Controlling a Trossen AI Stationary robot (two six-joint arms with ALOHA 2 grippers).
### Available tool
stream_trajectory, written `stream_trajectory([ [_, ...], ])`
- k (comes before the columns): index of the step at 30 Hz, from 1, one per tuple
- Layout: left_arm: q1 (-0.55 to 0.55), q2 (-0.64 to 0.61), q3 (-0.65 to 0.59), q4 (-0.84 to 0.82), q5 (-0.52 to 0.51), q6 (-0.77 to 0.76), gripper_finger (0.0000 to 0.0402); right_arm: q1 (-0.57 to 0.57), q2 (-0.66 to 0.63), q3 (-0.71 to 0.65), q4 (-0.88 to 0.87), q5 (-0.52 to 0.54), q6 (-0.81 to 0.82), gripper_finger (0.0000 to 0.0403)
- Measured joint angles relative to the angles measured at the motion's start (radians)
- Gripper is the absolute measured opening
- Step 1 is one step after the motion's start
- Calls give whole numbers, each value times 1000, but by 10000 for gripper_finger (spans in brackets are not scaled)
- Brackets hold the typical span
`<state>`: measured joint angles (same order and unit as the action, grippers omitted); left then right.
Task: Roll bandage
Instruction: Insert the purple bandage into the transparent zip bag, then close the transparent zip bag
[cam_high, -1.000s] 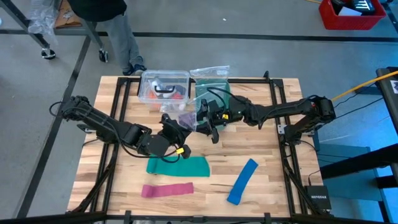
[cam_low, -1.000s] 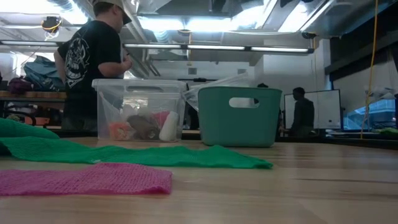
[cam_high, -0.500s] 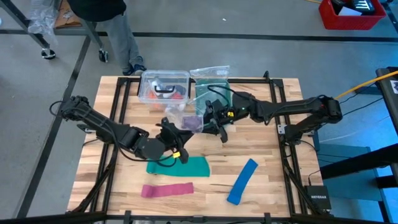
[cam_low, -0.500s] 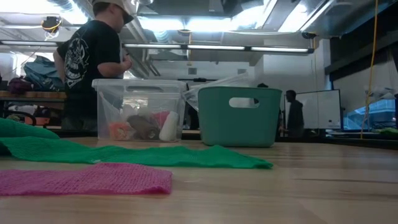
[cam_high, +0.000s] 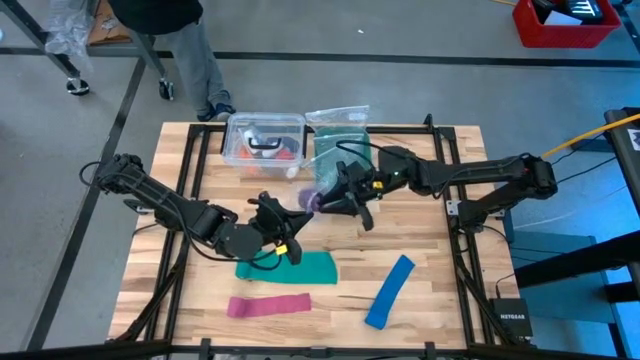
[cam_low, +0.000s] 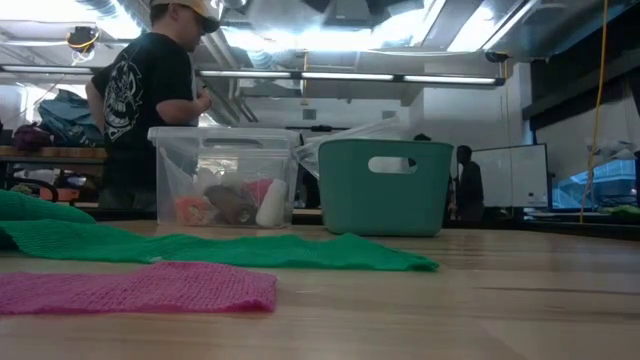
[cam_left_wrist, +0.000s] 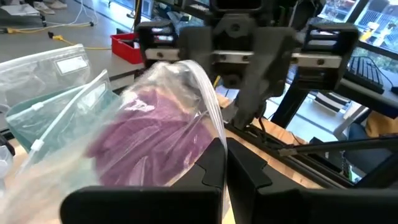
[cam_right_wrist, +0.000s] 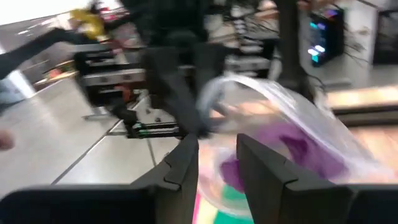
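Observation:
The bandage (cam_left_wrist: 149, 143) is a bunched purple strip inside a clear plastic bag (cam_high: 308, 200). The bag hangs above the middle of the table between my two grippers. My left gripper (cam_left_wrist: 225, 158) comes from the table's left and is shut on the bag. My right gripper (cam_right_wrist: 217, 168) faces it from the right, its fingers apart on either side of the bag's near rim (cam_right_wrist: 214, 93). Neither gripper shows in the low view. My left gripper pinches the clear bag's edge (cam_left_wrist: 211, 127) between its two shut fingers, coming about level from the table's left. The bag is lifted clear of the table, and the purple bandage lies bunched inside it. My right gripper: whether its fingers touch the bag I cannot tell, the view is blurred.
At the far side stand a clear bin (cam_high: 265, 140) and a teal bin (cam_high: 340, 145) with a zip bag. A green cloth (cam_high: 287, 267), a pink strip (cam_high: 268, 305) and a blue strip (cam_high: 390, 290) lie toward the near edge. A person (cam_high: 160, 40) stands beyond the far edge.
My right arm has drawn back a little toward the table's right edge and its gripper has tipped up toward level, staying at the bag. The bag has stayed lifted between the two grippers.

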<state>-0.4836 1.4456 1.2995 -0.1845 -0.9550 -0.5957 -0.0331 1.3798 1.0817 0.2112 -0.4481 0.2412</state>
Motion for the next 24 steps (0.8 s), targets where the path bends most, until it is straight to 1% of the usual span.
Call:
stream_trajectory([
  [3, -1, -2, 0, 11, 1, 4, 0, 0, -39, 0, 11, -95, -40, 112],
  [5, -1, -4, 0, 14, 3, 4, 0, 0, -82, 0, 14, -138, -70, 112],
  [8, 1, -8, 0, 17, 74, -12, 0, 0, -157, 0, -14, -169, -141, 112],
  [10, 7, -8, 0, 22, 135, -31, 0, 0, -208, 0, -46, -168, -208, 112],
  [15, 34, -8, 0, 21, 324, -95, 0, 0, -322, 0, -212, -98, -356, 113],
  [19, 71, 4, 0, 23, 537, -168, 0, 0, -372, 0, -408, -3, -467, 113],
  [22, 101, 38, 0, 22, 703, -234, 0, 0, -381, 0, -543, 57, -508, 113],
  [24, 131, 51, 0, -16, 810, -239, 0, 0, -379, 0, -611, 89, -515, 113],
])
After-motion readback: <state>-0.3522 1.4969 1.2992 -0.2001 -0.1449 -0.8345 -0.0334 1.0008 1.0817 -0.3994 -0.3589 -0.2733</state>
